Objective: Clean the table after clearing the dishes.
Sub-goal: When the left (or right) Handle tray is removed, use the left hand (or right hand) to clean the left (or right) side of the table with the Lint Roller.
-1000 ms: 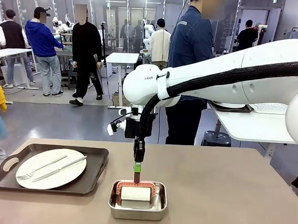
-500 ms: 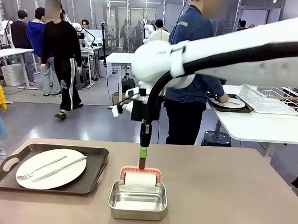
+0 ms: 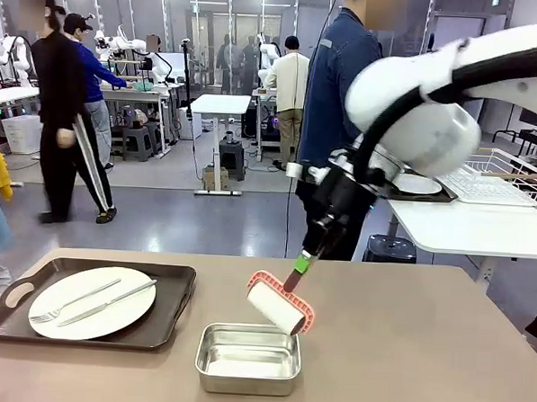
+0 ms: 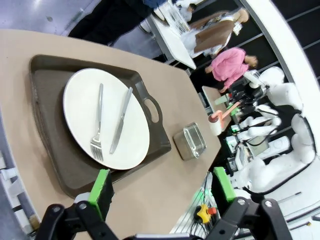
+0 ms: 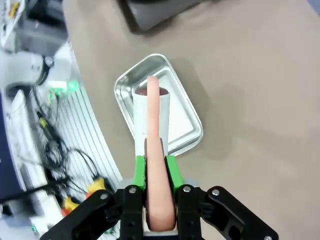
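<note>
My right gripper (image 3: 295, 273) is shut on the pink handle of a lint roller (image 3: 277, 307). The white roll hangs tilted just above the far right edge of a small steel pan (image 3: 247, 360). In the right wrist view the handle runs between the green pads of the right gripper (image 5: 155, 166), with the roller (image 5: 150, 112) over the pan (image 5: 185, 117). A white plate (image 3: 92, 302) with a fork and knife lies on a dark tray (image 3: 171, 311) at the left of the beige table (image 3: 405, 352). My left gripper (image 4: 161, 184) is open above the table's edge near the tray (image 4: 47, 85) and plate (image 4: 80, 107).
A person in a denim jacket (image 3: 342, 79) stands at the table's far side, beside a white side table (image 3: 465, 225) bearing a wire rack (image 3: 495, 172) and another plate (image 3: 420, 185) on a tray. Bare tabletop spreads right of the pan.
The right arm has lifted the roller out of the steel pan and swung to the right, tilting it. The tray and plate have not moved.
</note>
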Controlling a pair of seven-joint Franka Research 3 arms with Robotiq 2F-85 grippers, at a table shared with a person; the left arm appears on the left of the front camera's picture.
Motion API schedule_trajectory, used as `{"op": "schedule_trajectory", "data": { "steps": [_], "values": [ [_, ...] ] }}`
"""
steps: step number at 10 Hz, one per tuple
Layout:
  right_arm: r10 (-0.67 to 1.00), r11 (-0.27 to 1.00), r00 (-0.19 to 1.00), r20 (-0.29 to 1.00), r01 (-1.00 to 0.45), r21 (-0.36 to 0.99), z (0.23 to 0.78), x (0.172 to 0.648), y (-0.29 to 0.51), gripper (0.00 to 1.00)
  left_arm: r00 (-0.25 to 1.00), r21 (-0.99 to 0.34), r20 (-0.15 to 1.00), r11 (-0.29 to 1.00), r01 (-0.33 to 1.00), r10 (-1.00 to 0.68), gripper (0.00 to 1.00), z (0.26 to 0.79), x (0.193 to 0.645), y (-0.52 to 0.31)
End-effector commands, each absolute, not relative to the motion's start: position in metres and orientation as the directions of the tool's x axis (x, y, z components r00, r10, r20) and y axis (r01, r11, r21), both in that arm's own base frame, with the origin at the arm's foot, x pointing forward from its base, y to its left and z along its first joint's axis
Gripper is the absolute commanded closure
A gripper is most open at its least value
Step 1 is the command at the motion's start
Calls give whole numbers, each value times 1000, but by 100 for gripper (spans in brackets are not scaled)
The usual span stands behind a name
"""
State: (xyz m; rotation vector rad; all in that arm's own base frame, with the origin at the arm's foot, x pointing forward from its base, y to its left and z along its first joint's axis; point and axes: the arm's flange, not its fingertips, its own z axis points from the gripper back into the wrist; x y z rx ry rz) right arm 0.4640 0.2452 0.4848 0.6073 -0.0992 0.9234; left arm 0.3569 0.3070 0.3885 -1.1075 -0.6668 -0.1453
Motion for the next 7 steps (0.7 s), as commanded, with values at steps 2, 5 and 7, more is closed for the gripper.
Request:
{"op": "schedule_trajectory", "data": {
  "steps": [2, 5, 7],
  "values": [
    [443, 556, 822, 357, -565, 610, 449, 450, 198, 86, 798, -776, 565, 463, 428, 210, 0, 390, 354, 309],
    [261, 592, 914, 311, -406, 696, 423, 438, 139, 86, 798, -776, 565, 463, 428, 210, 0, 390, 354, 309],
    [320, 570, 895, 312, -444, 691, 421, 441, 137, 86, 798, -776, 565, 463, 428, 210, 0, 390, 354, 309]
  ]
}}
